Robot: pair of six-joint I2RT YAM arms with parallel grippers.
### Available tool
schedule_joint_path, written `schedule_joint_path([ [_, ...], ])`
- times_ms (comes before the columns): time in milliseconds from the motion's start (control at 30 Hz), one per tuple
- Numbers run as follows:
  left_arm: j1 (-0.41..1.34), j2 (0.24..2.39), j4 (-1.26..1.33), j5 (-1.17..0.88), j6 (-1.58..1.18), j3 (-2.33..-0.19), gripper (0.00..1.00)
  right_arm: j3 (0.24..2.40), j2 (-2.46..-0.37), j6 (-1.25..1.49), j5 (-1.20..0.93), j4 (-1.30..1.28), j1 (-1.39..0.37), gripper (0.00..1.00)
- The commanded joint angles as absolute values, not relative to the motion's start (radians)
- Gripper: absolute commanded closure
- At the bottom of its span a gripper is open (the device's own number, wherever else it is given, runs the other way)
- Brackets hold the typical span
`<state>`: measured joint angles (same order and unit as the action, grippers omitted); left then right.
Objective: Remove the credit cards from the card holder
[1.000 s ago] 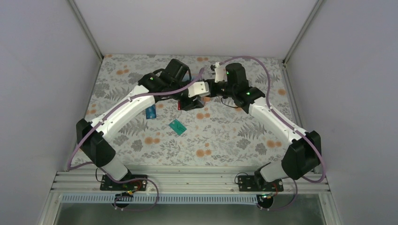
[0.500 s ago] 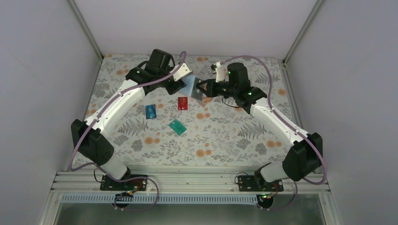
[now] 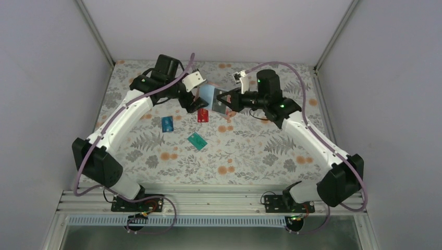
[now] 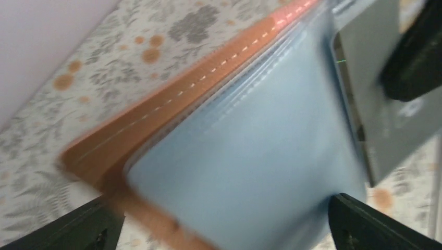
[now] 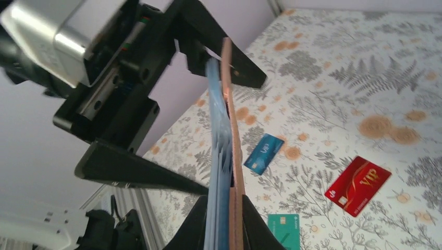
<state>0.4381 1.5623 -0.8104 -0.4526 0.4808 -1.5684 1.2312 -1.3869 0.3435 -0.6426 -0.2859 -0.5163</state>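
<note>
Expect light, stiff, slick cards (image 5: 359,185); pinch an exposed edge. Clamping holder (image 3: 208,95) upper centre with right gripper (image 3: 227,102); straddling it with left gripper (image 3: 197,105), jaws released.

Top external: high at near edge, looking down over whole table (image 3: 260,151) | left wrist: tight, broadside on card holder (image 4: 250,156) | right wrist: close, edge-on, facing left | shared: card holder (image 3: 207,95) (image 5: 232,146) in all views; red card (image 3: 203,115) (image 5: 359,185) in top and right wrist views.

Blue card (image 3: 167,123), red card (image 3: 203,115) and teal card (image 3: 197,140) lie flat, apart; the orange, blue-sleeved holder (image 3: 209,95) stands on edge in midair.
</note>
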Motion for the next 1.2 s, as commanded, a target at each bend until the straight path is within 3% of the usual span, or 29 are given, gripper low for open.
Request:
schedule_joint_path([
  [0, 0.443, 1.473, -0.852, -0.66, 0.541, -1.54, 0.0, 1.242, -1.29, 0.212, -0.759, -0.263, -0.516, 0.96],
  [200, 0.439, 1.457, -0.923, -0.83, 0.575, -1.568, 0.01, 1.245, -1.257, 0.098, -0.926, -0.274, -0.519, 0.96],
  [233, 0.44, 1.455, -0.94, -0.878, 0.586, -1.577, 0.05, 1.247, -1.254, 0.083, -0.945, -0.281, -0.52, 0.96],
  [300, 0.439, 1.453, -0.976, -0.97, 0.612, -1.594, 0.24, 1.249, -1.245, 0.063, -0.966, -0.291, -0.519, 0.96],
  [433, 0.44, 1.445, -0.994, -1.032, 0.628, -1.594, 0.88, 1.236, -1.223, 0.038, -1.001, -0.287, -0.519, 0.92],
  [467, 0.44, 1.444, -0.994, -1.032, 0.623, -1.595, 0.96, 1.233, -1.216, 0.037, -1.009, -0.281, -0.519, 0.89],
  [667, 0.429, 1.407, -0.993, -1.052, 0.625, -1.61, 0.98, 1.1, -1.143, 0.072, -0.957, -0.151, -0.511, 0.45],
  [833, 0.421, 1.4, -0.988, -1.059, 0.624, -1.591, 0.98, 1.018, -1.115, 0.131, -0.924, -0.057, -0.494, 0.41],
  [933, 0.423, 1.399, -0.993, -1.052, 0.634, -1.586, 0.98, 1.008, -1.094, 0.128, -0.909, -0.049, -0.488, 0.47],
  [1100, 0.419, 1.399, -0.991, -1.045, 0.63, -1.58, 0.98, 1.006, -1.09, 0.142, -0.899, -0.046, -0.48, 0.91],
  [1167, 0.419, 1.4, -0.995, -1.037, 0.632, -1.583, 0.98, 1.005, -1.092, 0.145, -0.899, -0.047, -0.478, 0.96],
])
